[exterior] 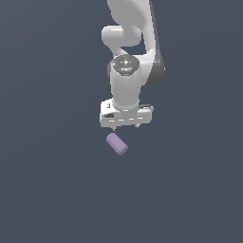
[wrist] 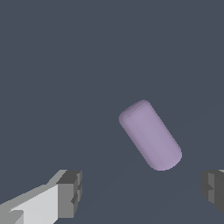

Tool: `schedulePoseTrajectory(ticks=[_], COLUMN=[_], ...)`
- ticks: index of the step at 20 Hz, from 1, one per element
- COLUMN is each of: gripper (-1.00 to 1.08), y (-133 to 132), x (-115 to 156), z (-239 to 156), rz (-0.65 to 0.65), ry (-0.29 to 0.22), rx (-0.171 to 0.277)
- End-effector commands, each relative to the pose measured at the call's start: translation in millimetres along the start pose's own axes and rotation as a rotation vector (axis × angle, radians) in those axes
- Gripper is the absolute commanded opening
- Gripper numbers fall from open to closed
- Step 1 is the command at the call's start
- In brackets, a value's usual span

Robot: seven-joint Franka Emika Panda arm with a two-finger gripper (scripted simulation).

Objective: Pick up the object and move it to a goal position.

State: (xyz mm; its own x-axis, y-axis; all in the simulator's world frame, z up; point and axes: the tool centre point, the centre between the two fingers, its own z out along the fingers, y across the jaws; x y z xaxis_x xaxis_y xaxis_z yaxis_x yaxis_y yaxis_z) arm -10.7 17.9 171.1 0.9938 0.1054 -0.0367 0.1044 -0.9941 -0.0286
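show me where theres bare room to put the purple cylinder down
Bare grey floor lies on every side of the lilac cylinder: wide to the exterior view's left and right, and all across the foreground. The only crowded spot is right at the cylinder, where the open claw hangs close above it.

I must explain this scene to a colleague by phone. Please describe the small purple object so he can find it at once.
Start at the white robot arm and follow it down to its hand. Just below it lies a short lilac cylinder, on its side and untouched. It is the only coloured thing on the plain dark grey floor.
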Motion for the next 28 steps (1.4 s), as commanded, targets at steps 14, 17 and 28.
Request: schedulePoseTrajectory(ticks=[14,17,28], gripper=[1.0,1.0,1.0], y=[27,32,43], x=[4,5,5], z=[45,54,76], rz=[-0.333,-0.407,-0.578], ry=[0.015,0.019,0.026], rx=[-0.024,-0.029,-0.038])
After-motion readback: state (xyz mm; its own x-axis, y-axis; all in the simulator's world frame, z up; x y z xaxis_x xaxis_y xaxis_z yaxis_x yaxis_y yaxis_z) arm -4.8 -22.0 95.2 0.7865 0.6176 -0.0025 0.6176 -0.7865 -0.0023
